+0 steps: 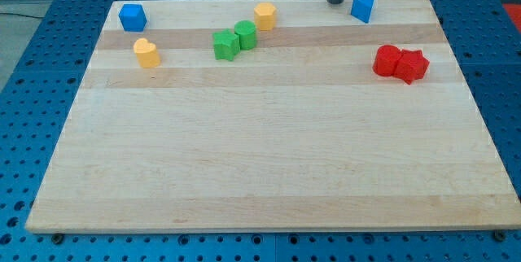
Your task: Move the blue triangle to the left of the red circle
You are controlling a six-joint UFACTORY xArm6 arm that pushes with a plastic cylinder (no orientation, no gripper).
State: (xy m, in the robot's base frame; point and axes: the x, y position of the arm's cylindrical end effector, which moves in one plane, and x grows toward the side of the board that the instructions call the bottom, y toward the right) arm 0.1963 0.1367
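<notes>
Just left of blue triangle [363, 7], my tip [335, 2].

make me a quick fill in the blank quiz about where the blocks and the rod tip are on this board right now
1. My tip sits just to the view's ____ of the blue triangle.
2. The red circle touches the red ____ on its right.
3. The two green blocks lie between two ____ blocks.
4. The blue cube is near the board's top ____ corner.

Missing words: left; star; yellow; left
</notes>
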